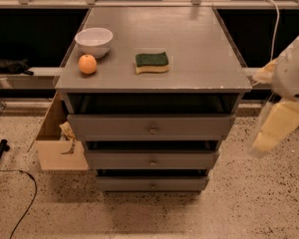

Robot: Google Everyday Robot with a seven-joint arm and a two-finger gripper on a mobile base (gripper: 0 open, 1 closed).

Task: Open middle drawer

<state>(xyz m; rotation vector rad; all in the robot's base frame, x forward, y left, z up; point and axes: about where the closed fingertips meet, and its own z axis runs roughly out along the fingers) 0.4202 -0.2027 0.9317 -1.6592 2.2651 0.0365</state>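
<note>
The grey cabinet (154, 83) has three drawer fronts. The middle drawer (114, 159) is the second one down, with a small round metal knob (152, 162) at its centre. It sits slightly out from the cabinet body, like the drawers above (109, 126) and below (119, 184). My gripper (278, 127), white with a yellowish end, hangs in the air to the right of the cabinet. It is above the height of the cabinet top, well apart from the knob and touching nothing.
On the cabinet top stand a white bowl (94, 40), an orange (87, 63) and a green-and-yellow sponge (152, 62). An open cardboard box (57, 151) stands on the floor against the cabinet's left side. A black cable (20, 193) lies on the speckled floor at the left.
</note>
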